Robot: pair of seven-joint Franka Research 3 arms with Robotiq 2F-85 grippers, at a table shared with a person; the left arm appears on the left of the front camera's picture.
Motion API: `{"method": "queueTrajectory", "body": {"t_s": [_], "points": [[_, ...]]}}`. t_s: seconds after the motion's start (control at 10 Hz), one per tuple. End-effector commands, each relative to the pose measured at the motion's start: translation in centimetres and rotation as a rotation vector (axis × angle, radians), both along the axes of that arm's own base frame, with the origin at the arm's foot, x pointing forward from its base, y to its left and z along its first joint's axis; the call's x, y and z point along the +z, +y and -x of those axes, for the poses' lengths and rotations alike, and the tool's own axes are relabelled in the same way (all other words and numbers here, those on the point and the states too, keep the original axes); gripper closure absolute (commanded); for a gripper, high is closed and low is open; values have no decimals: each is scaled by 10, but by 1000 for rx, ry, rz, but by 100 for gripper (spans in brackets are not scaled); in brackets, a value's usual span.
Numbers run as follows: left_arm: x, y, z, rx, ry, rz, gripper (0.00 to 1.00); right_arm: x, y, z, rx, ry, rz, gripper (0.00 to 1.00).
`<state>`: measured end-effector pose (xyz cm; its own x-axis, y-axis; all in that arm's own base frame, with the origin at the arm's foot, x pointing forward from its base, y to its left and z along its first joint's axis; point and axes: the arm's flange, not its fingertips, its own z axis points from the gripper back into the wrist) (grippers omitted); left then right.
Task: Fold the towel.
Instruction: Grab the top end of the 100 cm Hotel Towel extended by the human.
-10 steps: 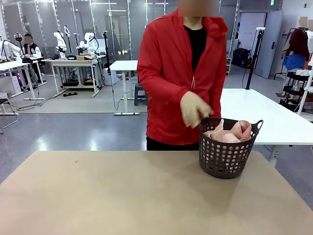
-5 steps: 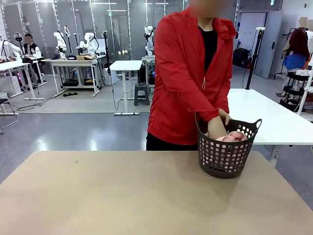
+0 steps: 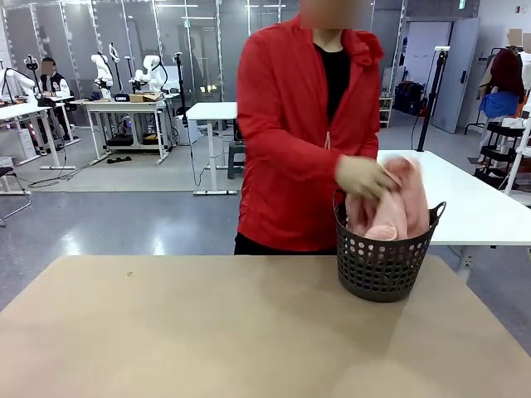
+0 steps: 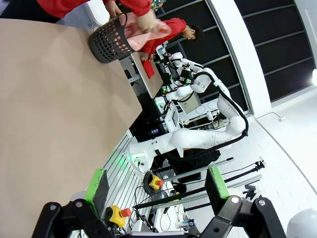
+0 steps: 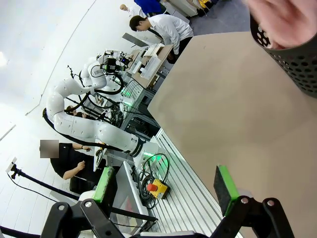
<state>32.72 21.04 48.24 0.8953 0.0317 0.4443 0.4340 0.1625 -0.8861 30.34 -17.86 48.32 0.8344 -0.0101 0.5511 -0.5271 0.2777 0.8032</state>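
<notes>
The pale pink towel point(image 3: 397, 209) hangs bunched, half lifted out of the dark perforated basket point(image 3: 380, 269) at the far right of the tan table point(image 3: 199, 332). A person in a red jacket grips the towel with a hand point(image 3: 362, 176) above the basket rim. In the left wrist view the basket point(image 4: 105, 43) and towel point(image 4: 142, 30) are far off; my left gripper point(image 4: 156, 186) is open and holds nothing. In the right wrist view the basket point(image 5: 293, 55) and a blurred bit of towel point(image 5: 280, 17) sit at the top right, and my right gripper point(image 5: 165, 182) is open with nothing between its fingers.
The person stands at the table's far edge, just left of the basket. A white table point(image 3: 473, 195) lies behind the basket on the right. The tan tabletop stretches bare from the basket to the near edge.
The person's hand reached into the basket and has now pulled the towel up above its rim. The basket stayed in place.
</notes>
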Motion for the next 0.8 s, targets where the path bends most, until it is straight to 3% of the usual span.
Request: {"method": "queueTrajectory", "body": {"t_s": [0.0,0.7], "points": [[-1,1,1,-8,-12,19,0,0,-1,-1,8,-20,-6,0],[-1,1,1,-8,-12,19,0,0,-1,-1,8,-20,-6,0]]}}
